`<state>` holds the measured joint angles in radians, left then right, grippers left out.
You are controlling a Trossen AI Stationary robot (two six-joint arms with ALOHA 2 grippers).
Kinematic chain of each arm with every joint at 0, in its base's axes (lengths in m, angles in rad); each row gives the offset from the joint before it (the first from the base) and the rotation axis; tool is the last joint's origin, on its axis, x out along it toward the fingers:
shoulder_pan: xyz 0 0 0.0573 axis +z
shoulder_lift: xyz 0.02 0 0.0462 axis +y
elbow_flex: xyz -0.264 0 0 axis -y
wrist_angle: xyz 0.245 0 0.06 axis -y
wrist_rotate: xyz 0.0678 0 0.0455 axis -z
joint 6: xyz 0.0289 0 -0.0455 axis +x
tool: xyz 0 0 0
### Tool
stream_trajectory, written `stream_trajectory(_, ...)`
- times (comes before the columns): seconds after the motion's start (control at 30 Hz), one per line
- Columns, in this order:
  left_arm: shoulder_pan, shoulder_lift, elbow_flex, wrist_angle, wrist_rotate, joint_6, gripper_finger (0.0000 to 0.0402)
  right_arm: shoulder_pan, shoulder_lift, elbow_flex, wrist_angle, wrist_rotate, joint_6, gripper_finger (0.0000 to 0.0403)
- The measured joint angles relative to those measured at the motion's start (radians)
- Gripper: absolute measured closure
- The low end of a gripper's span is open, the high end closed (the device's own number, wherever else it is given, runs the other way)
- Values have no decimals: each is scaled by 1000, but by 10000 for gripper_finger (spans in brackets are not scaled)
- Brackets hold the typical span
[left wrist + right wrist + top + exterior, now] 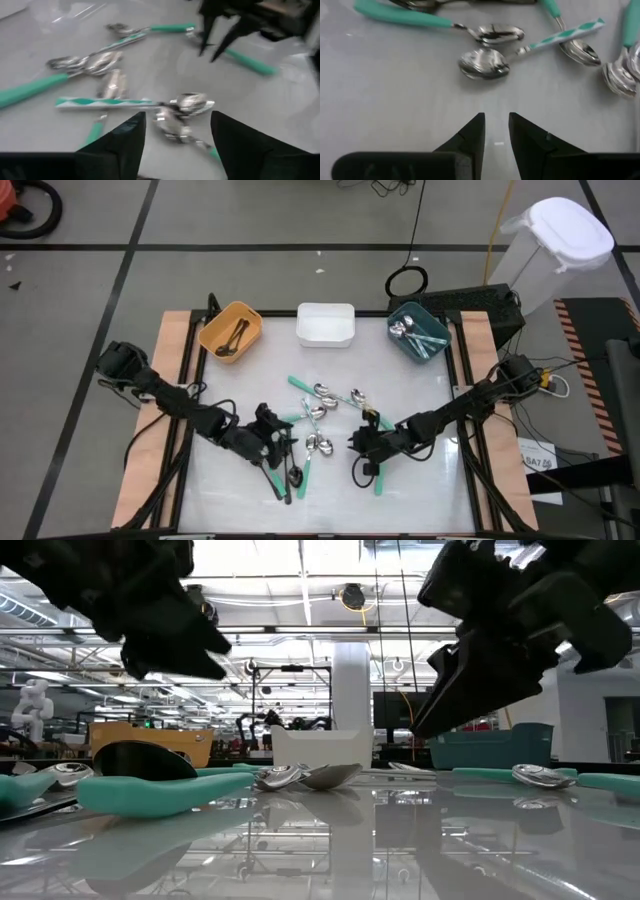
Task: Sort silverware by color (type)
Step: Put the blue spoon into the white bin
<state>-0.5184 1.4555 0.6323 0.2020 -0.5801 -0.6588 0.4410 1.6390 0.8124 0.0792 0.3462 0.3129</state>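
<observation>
Hovering open and empty, the left tool [175,145] has a silver spoon [182,107] just ahead at twelve o'clock, handle crosswise; the right tool [496,131], fingers narrowly apart and empty, waits at three o'clock of the pile.

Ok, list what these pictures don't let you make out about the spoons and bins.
- Orange bin, high view: dark-handled pieces inside too small to count.
- Teal bin, high view: spoons overlap; number unclear.
- White bin, high view: contents indistinct against white.
- Loose spoons, left wrist view: motion blur hides handle details.
- Low view: the sides of the bins block the view of their contents.
</observation>
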Motion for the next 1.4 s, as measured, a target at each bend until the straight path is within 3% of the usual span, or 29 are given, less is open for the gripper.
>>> stream_trajectory(0.2, -32, 45, 22, 56, -11, 28, 169, 6, 0, 0, 45, 0, -22, 319)
stream_trajectory(0.33, -41, 173, 119, 52, -11, 79, 169, 6, 0, 0, 45, 16, -42, 319)
stream_trajectory(0.43, -49, 280, 246, -51, -10, 153, 169, 6, 0, 0, 40, 22, -42, 319)
stream_trajectory(0.57, -46, 394, 458, -329, -39, 158, 169, 6, -1, 5, 17, 47, 34, 319)
stream_trajectory(0.73, -33, 504, 669, -564, -56, 189, 169, 23, -1, 125, -315, 54, 218, 319)
stream_trajectory(0.93, -33, 536, 681, -557, -57, 260, 169, 128, -2, 302, -727, 179, 431, 319)
stream_trajectory(1.1, -33, 534, 682, -514, -57, 308, 170, 163, -3, 341, -927, 278, 487, 319)
stream_trajectory(1.23, -27, 534, 682, -493, -50, 325, 170, 118, -3, 309, -950, 304, 475, 313)
stream_trajectory(1.4, -26, 534, 682, -489, -50, 304, 170, 30, -3, 238, -860, 275, 377, 287)
